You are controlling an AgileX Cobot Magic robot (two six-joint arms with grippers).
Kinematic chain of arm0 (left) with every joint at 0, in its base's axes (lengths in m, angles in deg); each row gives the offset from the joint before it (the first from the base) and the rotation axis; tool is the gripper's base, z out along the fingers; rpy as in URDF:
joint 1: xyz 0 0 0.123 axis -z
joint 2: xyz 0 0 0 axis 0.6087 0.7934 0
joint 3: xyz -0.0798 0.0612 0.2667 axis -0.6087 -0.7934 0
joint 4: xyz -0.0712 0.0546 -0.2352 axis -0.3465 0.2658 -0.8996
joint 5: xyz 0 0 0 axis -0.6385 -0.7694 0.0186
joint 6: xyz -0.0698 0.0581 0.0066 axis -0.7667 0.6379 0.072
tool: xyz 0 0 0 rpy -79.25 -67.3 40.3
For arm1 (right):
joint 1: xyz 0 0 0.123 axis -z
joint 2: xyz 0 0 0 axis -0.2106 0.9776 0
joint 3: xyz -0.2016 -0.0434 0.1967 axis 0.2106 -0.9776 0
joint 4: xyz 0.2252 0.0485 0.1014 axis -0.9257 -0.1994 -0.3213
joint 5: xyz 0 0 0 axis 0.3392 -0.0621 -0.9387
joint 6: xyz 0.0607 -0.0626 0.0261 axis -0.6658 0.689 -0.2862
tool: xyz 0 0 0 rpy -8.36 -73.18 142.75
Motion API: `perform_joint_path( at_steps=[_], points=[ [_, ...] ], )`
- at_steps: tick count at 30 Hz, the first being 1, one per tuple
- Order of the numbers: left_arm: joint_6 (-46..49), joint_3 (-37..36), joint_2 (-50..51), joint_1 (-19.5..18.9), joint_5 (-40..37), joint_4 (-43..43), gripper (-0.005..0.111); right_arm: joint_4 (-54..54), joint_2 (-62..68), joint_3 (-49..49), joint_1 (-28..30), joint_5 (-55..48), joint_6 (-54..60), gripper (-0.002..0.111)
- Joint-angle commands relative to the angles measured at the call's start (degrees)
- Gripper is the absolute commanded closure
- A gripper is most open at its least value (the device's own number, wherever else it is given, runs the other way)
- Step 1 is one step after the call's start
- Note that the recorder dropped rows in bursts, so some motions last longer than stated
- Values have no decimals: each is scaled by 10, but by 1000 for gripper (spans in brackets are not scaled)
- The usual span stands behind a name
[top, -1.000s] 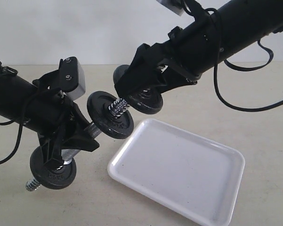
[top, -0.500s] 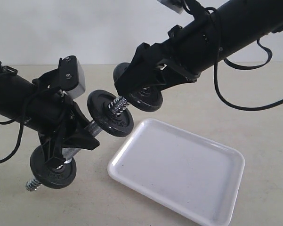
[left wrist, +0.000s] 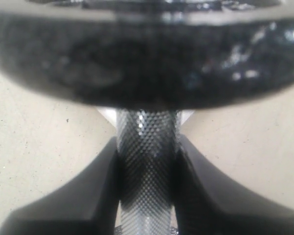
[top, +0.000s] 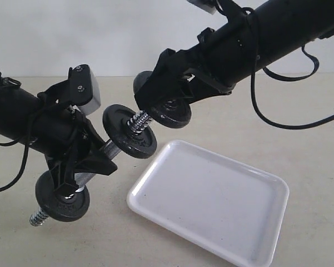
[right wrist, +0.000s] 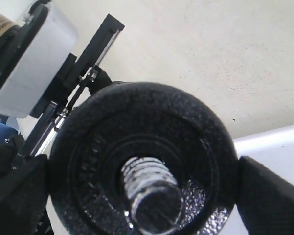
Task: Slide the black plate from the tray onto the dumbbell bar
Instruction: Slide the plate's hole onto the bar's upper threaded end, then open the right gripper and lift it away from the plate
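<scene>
on the left, the left hand [top: 91, 161] is pinched around the knurled grip of the dumbbell bar [left wrist: 147, 147], which slants upward. its threaded end [top: 138, 123] pokes into the hole of the black plate [top: 173, 115], which is off the tray and pinched by its rim in the right hand [top: 165, 107]. if the plate tilts, it would likely bind on the coarse threads, or slip and drop toward the white tray [top: 211, 206].

Elevated exterior overview; both wrist cameras close on the same dumbbell bar [left wrist: 147, 166].
</scene>
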Motion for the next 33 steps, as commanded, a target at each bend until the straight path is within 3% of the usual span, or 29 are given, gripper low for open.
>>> perform_joint_path(
  at_steps=[1, 3, 33],
  points=[
    [10, 25, -32, 3, -23, -73, 102, -19, -4, 9, 4, 37, -12, 15],
    [10, 25, -32, 3, -23, -73, 102, -19, -4, 9, 4, 37, -23, 3],
    [-32, 25, -32, 3, 5, -73, 102, 18, -74, 9, 4, 76, -26, 4]
  ],
)
